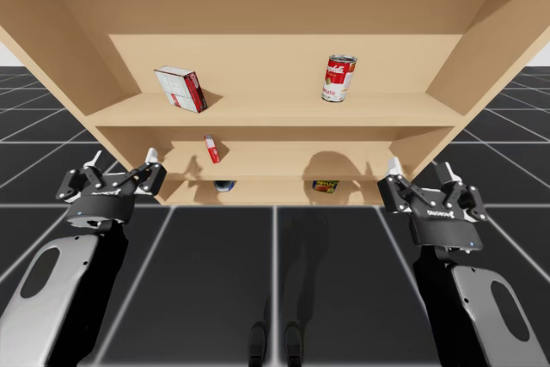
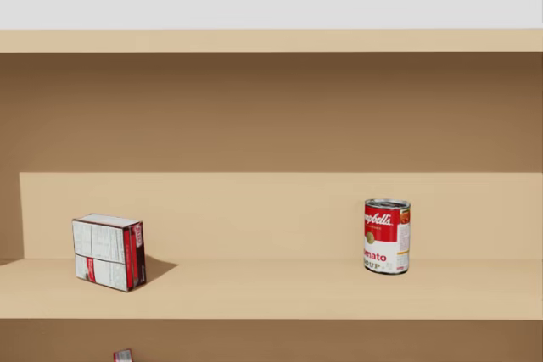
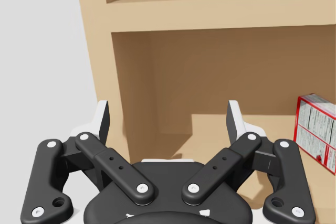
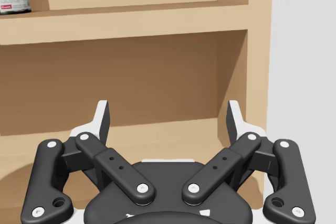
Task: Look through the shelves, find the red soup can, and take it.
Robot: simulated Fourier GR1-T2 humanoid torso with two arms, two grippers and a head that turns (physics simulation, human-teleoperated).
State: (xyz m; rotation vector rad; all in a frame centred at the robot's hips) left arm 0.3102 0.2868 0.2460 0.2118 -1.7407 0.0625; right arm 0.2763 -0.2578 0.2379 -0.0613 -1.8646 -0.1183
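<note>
two spread, empty grippers hang before the lower shelves, left gripper and right gripper, while the red soup can stands upright on the top shelf, above and beyond the right gripper: found, yet reach and grasp remain.

On the top shelf the red soup can stands alone toward the right end, with bare board on both its sides and up to the front edge. The red and white box is well apart, toward the left end. Our right gripper and left gripper, fingers spread wide, hang before the lower shelves and touch nothing. The right side wall and the left side wall rise just ahead of them.
</note>
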